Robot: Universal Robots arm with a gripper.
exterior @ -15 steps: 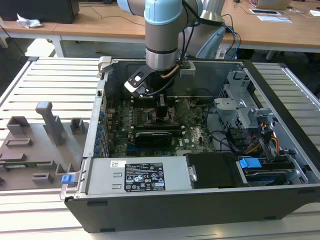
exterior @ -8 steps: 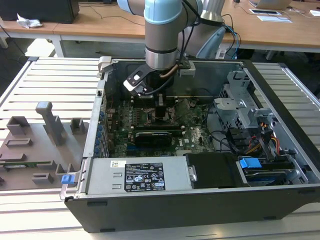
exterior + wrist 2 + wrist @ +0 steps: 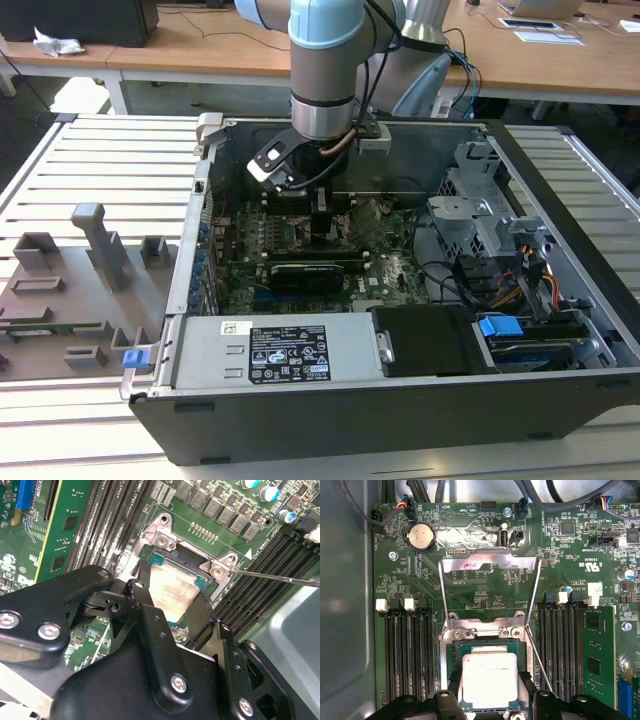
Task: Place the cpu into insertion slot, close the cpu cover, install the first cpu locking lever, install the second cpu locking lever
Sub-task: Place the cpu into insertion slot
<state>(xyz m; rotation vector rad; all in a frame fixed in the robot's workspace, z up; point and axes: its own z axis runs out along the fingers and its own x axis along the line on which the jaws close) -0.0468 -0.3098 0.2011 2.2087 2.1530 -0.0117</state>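
While the grey and light-blue robot arm [image 3: 323,70] reaches straight down into the open black computer case [image 3: 350,425] on the pale slatted surface [image 3: 100,160], its two black fingers [image 3: 526,682] are drawn in against opposite edges of the cpu [image 3: 490,682], a small flat square chip with a dull silver-grey metal top, and pinch it. The chip lies level between them, over the square, dark-framed insertion slot [image 3: 487,648] in the green circuit board [image 3: 485,595] directly under the fingertips. Whether it is fully seated cannot be told. Two banks of long black memory slots [image 3: 410,655] run along the board, one on each outer side of the fingers. Just beyond the fingertips the single thin silver cpu cover [image 3: 490,562] stands tilted up on its hinge, apart from the chip. One thin metal lever rod [image 3: 540,665] slants past one finger. Farther out, beyond the cover, lies one round silver coin battery [image 3: 422,535].
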